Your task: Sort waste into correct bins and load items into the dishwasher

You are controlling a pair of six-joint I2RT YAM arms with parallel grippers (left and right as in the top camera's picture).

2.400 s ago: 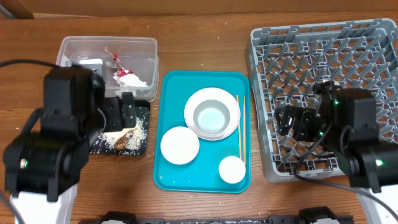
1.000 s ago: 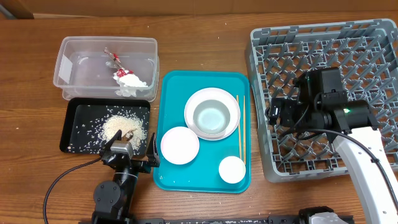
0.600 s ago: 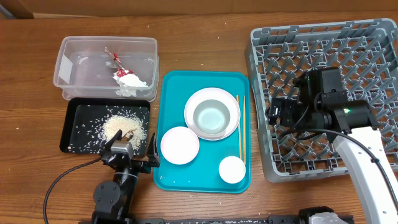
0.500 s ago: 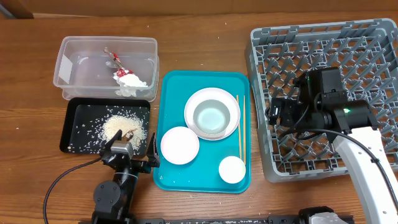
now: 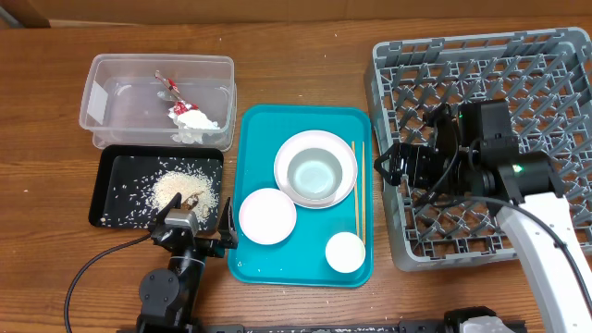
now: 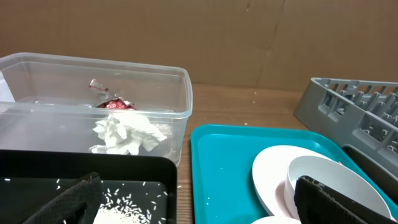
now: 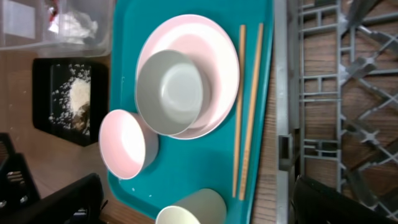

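Note:
A crumpled napkin (image 5: 194,120) and a red wrapper (image 5: 173,92) lie in the clear tub (image 5: 111,69). Rice and brown scraps (image 5: 178,191) are in the black tray (image 5: 120,176). On the teal tray (image 5: 268,139) are a plate (image 5: 316,143) with a bowl (image 5: 316,174) on it, a second bowl (image 5: 267,215), a cup (image 5: 345,252) and chopsticks (image 5: 357,190). The grey rack (image 5: 388,55) stands at the right. My left gripper (image 5: 194,227) is open and empty by the black tray's near edge. My right gripper (image 5: 387,166) is open and empty over the rack's left edge.
The left wrist view looks over the black tray (image 6: 62,163) and teal tray (image 6: 224,162) toward the tub (image 6: 93,74) and a brown wall. Bare wooden table lies behind the trays and along the front edge. The right arm's cable hangs over the rack.
My right gripper has moved left, from over the rack to its left edge near the teal tray. My left gripper has stayed still and open over the last second.

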